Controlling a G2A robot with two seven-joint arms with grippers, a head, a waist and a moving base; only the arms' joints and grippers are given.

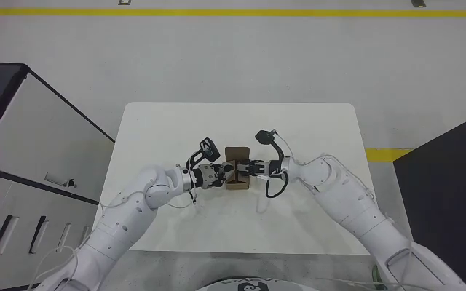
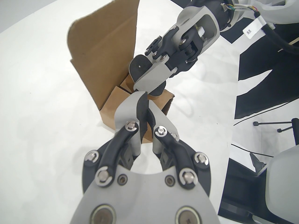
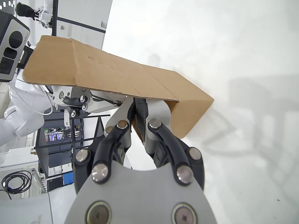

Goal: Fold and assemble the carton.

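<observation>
Two pinch grips: left end effector (image 2: 143,100) and right end effector (image 3: 137,104) each closed on a carton (image 1: 237,177) wall, tips almost meeting. Carton sits between them on the counter (image 1: 306,131). Risk: uneven pull skews or tears a wall.

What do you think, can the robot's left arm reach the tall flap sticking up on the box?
Probably yes, but not right away. The left gripper is shut on the carton, so it must let go first. The tall flap stands close beside it, and nothing seems to be in between.
</observation>
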